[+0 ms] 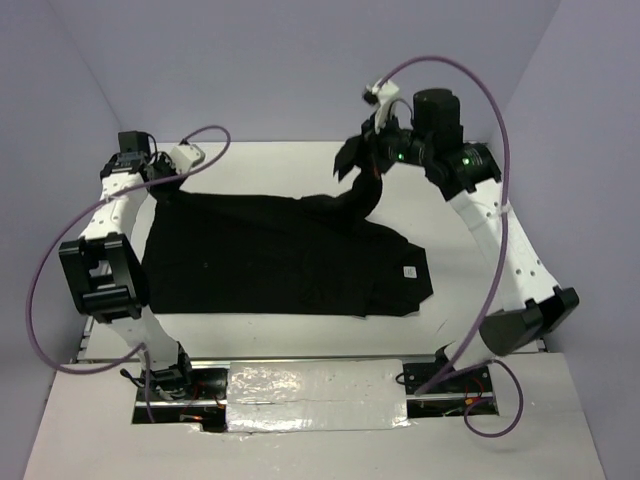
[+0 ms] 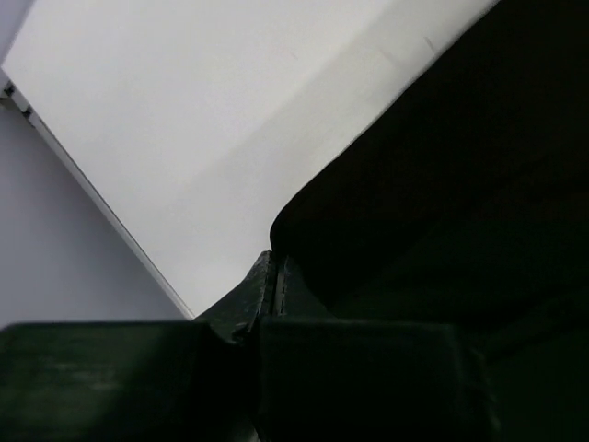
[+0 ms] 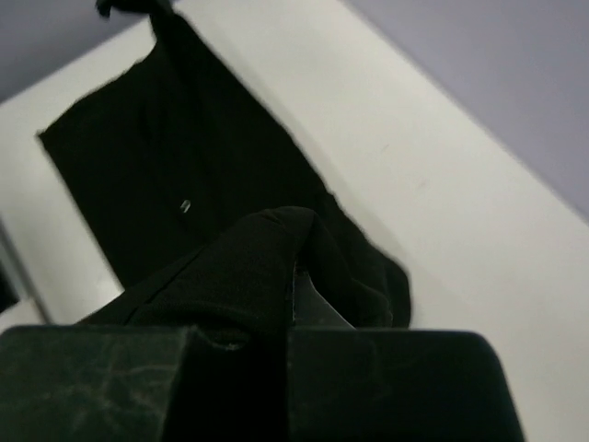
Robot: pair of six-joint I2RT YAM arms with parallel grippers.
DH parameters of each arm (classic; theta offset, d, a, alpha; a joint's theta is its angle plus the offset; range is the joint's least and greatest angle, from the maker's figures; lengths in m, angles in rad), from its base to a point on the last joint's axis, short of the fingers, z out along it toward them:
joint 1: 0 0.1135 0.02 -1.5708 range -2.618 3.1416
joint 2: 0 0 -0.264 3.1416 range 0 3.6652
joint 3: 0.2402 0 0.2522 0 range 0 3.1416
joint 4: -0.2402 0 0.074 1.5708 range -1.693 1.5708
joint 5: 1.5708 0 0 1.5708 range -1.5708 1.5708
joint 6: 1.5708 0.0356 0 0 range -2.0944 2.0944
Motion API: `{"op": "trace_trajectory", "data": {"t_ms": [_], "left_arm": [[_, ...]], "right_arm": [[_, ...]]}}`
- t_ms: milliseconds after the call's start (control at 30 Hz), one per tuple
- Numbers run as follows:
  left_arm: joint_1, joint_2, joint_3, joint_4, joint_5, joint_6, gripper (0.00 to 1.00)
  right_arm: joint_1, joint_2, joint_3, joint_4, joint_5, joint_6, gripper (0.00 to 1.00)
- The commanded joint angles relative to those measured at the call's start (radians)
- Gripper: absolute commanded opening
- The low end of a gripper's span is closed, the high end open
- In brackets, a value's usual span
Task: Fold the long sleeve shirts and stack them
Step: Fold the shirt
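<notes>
One black long sleeve shirt point(image 1: 260, 255) lies spread across the white table point(image 1: 290, 160), its small white tag point(image 1: 408, 272) near the right end. My left gripper point(image 1: 166, 178) sits low at the shirt's far left corner. In the left wrist view this left gripper point(image 2: 274, 267) is shut, with the shirt's edge point(image 2: 442, 184) at its tips. My right gripper point(image 1: 366, 168) hangs above the far middle and holds up a sleeve. In the right wrist view the right gripper point(image 3: 296, 287) is shut on that fabric, which drapes over one finger; the shirt point(image 3: 138, 157) lies below.
Lilac walls close in the table at the back and sides. Purple cables point(image 1: 40, 300) loop off both arms. A strip of silver foil tape point(image 1: 320, 395) runs along the near edge between the arm bases. The table's left edge point(image 2: 92, 189) passes close to the left gripper.
</notes>
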Motion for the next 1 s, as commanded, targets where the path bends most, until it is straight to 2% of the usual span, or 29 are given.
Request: {"op": "trace_trajectory", "data": {"t_ms": [0, 233, 367, 500, 533, 567, 633, 733, 767, 867, 933, 967], "left_arm": [[0.007, -0.080, -0.127, -0.049, 0.021, 0.200, 0.00], [0.020, -0.244, -0.342, -0.049, 0.041, 0.427, 0.00], [0.028, -0.279, -0.374, 0.003, 0.068, 0.412, 0.00], [0.030, -0.314, -0.379, -0.036, 0.124, 0.440, 0.01], [0.031, -0.328, -0.399, -0.093, 0.127, 0.508, 0.04], [0.030, -0.333, -0.414, -0.131, 0.124, 0.556, 0.11], [0.030, -0.345, -0.477, -0.207, 0.084, 0.710, 0.15], [0.030, -0.367, -0.547, -0.334, -0.012, 0.850, 0.33], [0.030, -0.374, -0.558, -0.365, -0.037, 0.869, 0.46], [0.030, -0.371, -0.526, -0.368, -0.062, 0.824, 0.47], [0.030, -0.339, -0.418, -0.388, -0.005, 0.720, 0.48], [0.030, -0.324, -0.381, -0.406, 0.012, 0.693, 0.53]], "right_arm": [[0.049, -0.107, -0.104, -0.108, 0.006, -0.034, 0.00], [0.079, -0.268, -0.313, -0.142, -0.058, 0.024, 0.00], [0.077, -0.337, -0.379, -0.108, -0.051, 0.043, 0.00], [0.070, -0.402, -0.427, -0.094, -0.034, 0.040, 0.00], [0.070, -0.410, -0.440, -0.099, -0.029, 0.043, 0.00], [0.067, -0.408, -0.445, -0.110, -0.029, 0.046, 0.00], [0.071, -0.398, -0.471, -0.110, -0.041, 0.069, 0.00], [0.074, -0.388, -0.506, -0.078, -0.084, 0.098, 0.00], [0.077, -0.390, -0.514, -0.058, -0.087, 0.101, 0.00], [0.077, -0.393, -0.530, -0.025, -0.086, 0.106, 0.00], [0.077, -0.391, -0.534, -0.024, -0.087, 0.101, 0.00], [0.079, -0.391, -0.536, -0.024, -0.086, 0.098, 0.00]]}}
